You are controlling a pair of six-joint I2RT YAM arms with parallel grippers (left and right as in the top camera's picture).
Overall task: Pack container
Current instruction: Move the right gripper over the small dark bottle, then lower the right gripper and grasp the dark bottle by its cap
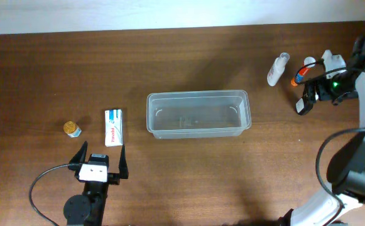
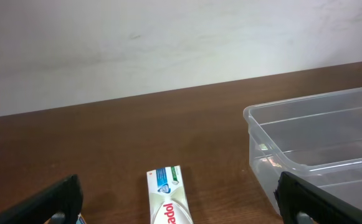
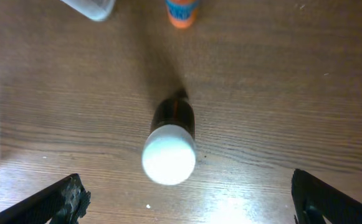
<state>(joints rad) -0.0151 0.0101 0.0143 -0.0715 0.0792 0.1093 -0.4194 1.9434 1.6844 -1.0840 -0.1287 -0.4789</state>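
Packing has not begun: the container [image 1: 198, 114] sits empty at the middle of the table [image 1: 44, 75]. Left end effector [image 1: 102, 154] is released near the Panadol box [image 1: 113, 127]; right end effector [image 3: 193, 202], also released, hovers over a white-capped bottle [image 3: 169, 152]. Every item is yet to load

Container mid-table, items to either side.
Your container [image 1: 198, 115] sits centre. Just left of it lies the box [image 1: 112, 127], with the small jar [image 1: 72, 129] further left and your left gripper [image 1: 99, 160] in front of the box. At the far right, a capped bottle [image 3: 169, 149] stands before your right gripper [image 3: 193, 202], with the tube [image 1: 301, 74] and another bottle [image 1: 277, 69] beyond.
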